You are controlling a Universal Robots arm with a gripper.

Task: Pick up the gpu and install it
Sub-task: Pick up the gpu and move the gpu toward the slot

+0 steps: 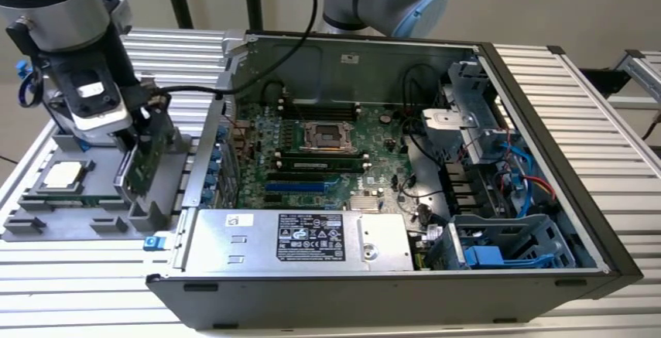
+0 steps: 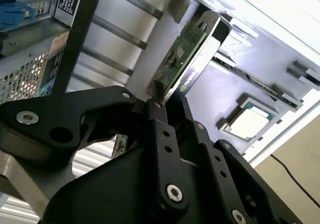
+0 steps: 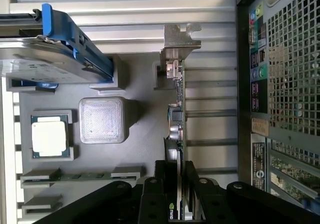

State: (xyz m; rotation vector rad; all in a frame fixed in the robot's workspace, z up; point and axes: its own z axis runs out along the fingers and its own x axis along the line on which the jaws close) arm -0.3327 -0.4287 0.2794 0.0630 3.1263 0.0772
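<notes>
Gripper (image 3: 176, 178) jaws closed narrow on gpu (image 3: 178, 109), pinching its top edge. Card sits between jaws, bracket end out beyond them. Card stands on edge in slot of grey tray (image 3: 145, 139), prob. so jaws can reach it from above. Same tray holds chip (image 3: 48, 136) + hard drive (image 3: 45, 59), off to one side of jaws. Open PC case (image 1: 537, 67) near jaws on other side, motherboard (image 1: 320, 152) inside.

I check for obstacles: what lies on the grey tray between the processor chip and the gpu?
A square grey block stands between the processor chip and the gpu, seen in the first wrist view.
</notes>
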